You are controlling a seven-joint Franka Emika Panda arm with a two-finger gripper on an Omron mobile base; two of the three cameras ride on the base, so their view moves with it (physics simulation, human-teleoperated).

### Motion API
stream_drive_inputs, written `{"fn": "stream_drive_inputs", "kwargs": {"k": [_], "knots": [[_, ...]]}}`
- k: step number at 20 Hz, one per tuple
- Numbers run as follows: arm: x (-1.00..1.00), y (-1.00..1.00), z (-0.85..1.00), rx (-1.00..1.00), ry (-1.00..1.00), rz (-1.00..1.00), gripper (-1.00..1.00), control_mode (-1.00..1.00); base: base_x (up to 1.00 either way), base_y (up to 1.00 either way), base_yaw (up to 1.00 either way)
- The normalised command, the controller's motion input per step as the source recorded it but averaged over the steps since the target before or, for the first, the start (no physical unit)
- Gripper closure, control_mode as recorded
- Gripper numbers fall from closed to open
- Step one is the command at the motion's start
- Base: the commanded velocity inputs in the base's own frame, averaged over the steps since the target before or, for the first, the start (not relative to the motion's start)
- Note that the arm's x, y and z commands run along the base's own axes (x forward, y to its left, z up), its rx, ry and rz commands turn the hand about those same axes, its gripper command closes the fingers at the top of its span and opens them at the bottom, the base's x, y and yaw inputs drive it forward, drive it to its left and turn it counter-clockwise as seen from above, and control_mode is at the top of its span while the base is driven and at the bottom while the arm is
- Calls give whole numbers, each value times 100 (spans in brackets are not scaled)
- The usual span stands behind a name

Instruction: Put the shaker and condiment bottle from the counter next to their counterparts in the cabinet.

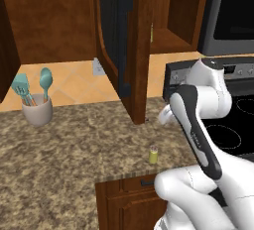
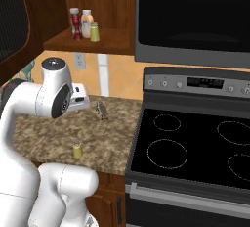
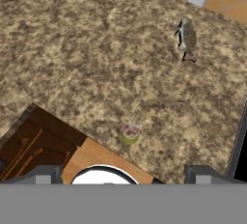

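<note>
The hand [image 3: 123,177] hangs above the counter [image 3: 72,63] with its jaws spread wide and nothing between them, looking straight down. That pose suits a drop from above onto something small and upright.

Directly below it, close to the counter's front edge and above the wooden drawers [image 3: 43,146], stands the shaker [image 3: 130,132], seen cap-up from the hand. In the left base view the shaker [image 1: 154,154] stands upright, alone near the front edge, just ahead of the arm's forearm; the right base view shows the shaker [image 2: 77,150] well apart from the stove [image 2: 195,147].

Farther back, toward the wall, a small grey object [image 3: 186,38] lies on the counter; I cannot tell what it is. At the far left a cup of teal utensils [image 1: 37,102] sits near the wall.

The cabinet [image 2: 88,40] stands with its door [image 1: 121,45] swung open, which leaves the shelf reachable. On that shelf a red bottle [image 2: 76,24], a paler bottle [image 2: 87,23] and a yellow-green shaker [image 2: 94,32] are grouped together; which red bottle came from the counter I cannot say. Judging by this, the shaker is the item left to lift.
</note>
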Motion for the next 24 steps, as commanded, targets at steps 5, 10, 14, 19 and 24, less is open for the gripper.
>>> {"fn": "stream_drive_inputs", "kwargs": {"k": [5, 10, 14, 19, 24], "knots": [[-19, -3, -62, 0, -1, 0, -100, -100, 0, 0, 0], [0, 0, -43, 0, 0, 0, -100, -100, 0, 0, 0], [11, 0, -29, 0, 0, 0, -100, -100, 0, 0, 0], [23, 0, -15, 0, 0, 0, -100, -100, 0, 0, 0], [19, 0, -16, 0, 0, 0, -100, -100, 0, 0, 0]]}}
